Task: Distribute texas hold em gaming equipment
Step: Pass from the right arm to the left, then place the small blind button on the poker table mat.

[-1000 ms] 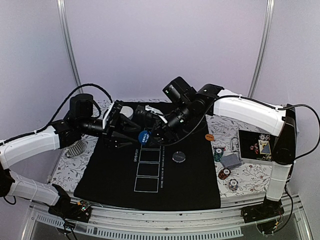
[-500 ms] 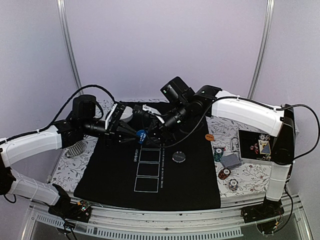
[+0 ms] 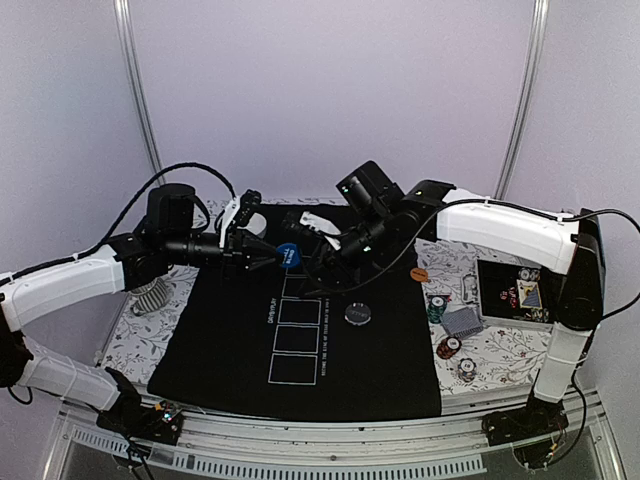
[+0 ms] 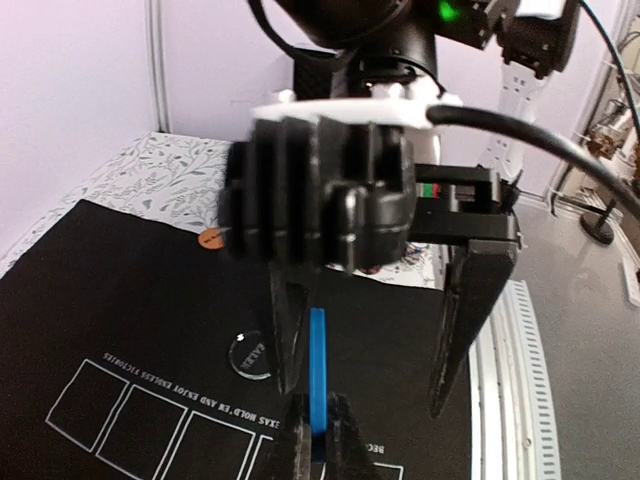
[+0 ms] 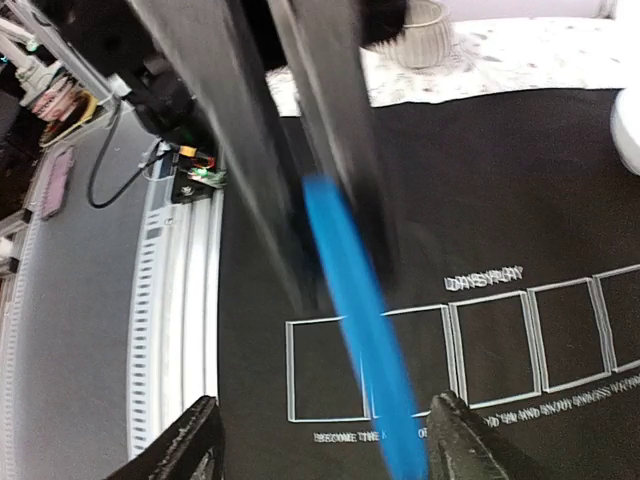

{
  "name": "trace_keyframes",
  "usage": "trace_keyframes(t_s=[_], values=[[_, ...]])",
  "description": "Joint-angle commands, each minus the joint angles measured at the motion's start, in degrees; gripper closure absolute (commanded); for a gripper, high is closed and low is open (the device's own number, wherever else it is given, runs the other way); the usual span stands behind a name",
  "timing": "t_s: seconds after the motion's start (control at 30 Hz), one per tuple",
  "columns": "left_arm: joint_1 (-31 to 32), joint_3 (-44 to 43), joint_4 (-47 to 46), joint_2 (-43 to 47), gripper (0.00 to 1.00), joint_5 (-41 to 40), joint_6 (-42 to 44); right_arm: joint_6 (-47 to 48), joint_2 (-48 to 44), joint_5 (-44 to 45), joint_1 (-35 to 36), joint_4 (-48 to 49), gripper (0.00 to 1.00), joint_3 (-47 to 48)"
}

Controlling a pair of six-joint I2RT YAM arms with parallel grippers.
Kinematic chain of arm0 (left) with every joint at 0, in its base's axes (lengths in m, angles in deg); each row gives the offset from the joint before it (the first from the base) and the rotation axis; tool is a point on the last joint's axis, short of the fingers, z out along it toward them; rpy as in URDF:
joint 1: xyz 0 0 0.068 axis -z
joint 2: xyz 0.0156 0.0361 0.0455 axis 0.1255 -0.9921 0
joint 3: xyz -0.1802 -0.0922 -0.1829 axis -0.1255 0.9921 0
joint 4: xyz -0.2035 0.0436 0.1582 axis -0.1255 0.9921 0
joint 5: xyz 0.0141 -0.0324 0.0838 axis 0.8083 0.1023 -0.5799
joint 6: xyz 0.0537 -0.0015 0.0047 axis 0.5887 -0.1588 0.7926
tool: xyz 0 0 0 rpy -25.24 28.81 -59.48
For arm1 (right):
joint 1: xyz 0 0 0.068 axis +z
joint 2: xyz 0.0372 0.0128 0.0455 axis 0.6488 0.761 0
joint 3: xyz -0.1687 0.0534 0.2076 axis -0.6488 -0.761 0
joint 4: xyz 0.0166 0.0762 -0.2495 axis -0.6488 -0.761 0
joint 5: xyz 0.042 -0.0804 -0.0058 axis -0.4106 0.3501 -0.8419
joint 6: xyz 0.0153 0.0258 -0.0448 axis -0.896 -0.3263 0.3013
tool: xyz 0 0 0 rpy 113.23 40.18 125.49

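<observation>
A blue round button disc (image 3: 288, 255) hangs above the far part of the black mat (image 3: 240, 350), and my left gripper (image 3: 275, 256) is shut on its edge. In the left wrist view the blue disc (image 4: 317, 380) stands edge-on, pinched by my left gripper (image 4: 320, 438). My right gripper (image 3: 312, 270) faces it, open, with one finger either side of the disc and apart from it. In the right wrist view the blue disc (image 5: 365, 330) crosses between the spread tips of my right gripper (image 5: 325, 445). A black dealer disc (image 3: 358, 314) lies on the mat.
An orange disc (image 3: 419, 273), chip stacks (image 3: 436, 305) (image 3: 451, 346) (image 3: 467, 368) and grey-backed cards (image 3: 462, 321) lie on the patterned cloth to the right. A black tray (image 3: 495, 300) sits at the far right. A woven basket (image 3: 150, 295) stands left of the mat.
The blue disc has passed from right to left: my left gripper shut on it, then my right gripper opened and drew back a little. The disc now hangs slightly higher.
</observation>
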State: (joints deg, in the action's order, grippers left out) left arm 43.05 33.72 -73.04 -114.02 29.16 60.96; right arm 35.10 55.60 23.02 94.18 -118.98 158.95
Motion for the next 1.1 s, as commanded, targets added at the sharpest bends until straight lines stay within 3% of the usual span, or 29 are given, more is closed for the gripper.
trace_keyframes(t_s=[0.0,0.13,0.23,0.4,0.6,0.8,1.07], values=[[-0.68,-4.4,3.26,-1.55,1.0,-10.43,-4.61,-8.58,-9.06,6.38,-7.01,7.36,0.22,-7.75],[-2.0,-6.95,2.79,-4.48,1.0,-18.48,-14.97,-17.19,-19.56,13.39,-14.26,14.75,0.08,-17.9],[-2.75,-11.28,1.65,-10.56,1.0,-20.21,-18.55,-23.23,-25.46,16.72,-20.33,17.04,0.01,-23.48],[-4.2,-25.01,2.76,-25.63,1.0,-20.03,-22.24,-28.14,-31.51,19.58,-26.99,17.08,0.01,-28.76],[-6.1,-46.08,9.13,-48.29,1.0,-18.68,-26.18,-28.68,-34.79,21.27,-28.34,16.28,0.01,-32.39],[-7.09,-65.96,16.87,-64.37,1.0,-18.92,-29.1,-28.51,-35.33,22.59,-28.6,14.94,0.01,-32.69],[-9.46,-69.71,16.84,-72.61,1.0,-20.33,-33.72,-28.9,-34.26,22.66,-28.6,13.65,0.01,-32.48]])
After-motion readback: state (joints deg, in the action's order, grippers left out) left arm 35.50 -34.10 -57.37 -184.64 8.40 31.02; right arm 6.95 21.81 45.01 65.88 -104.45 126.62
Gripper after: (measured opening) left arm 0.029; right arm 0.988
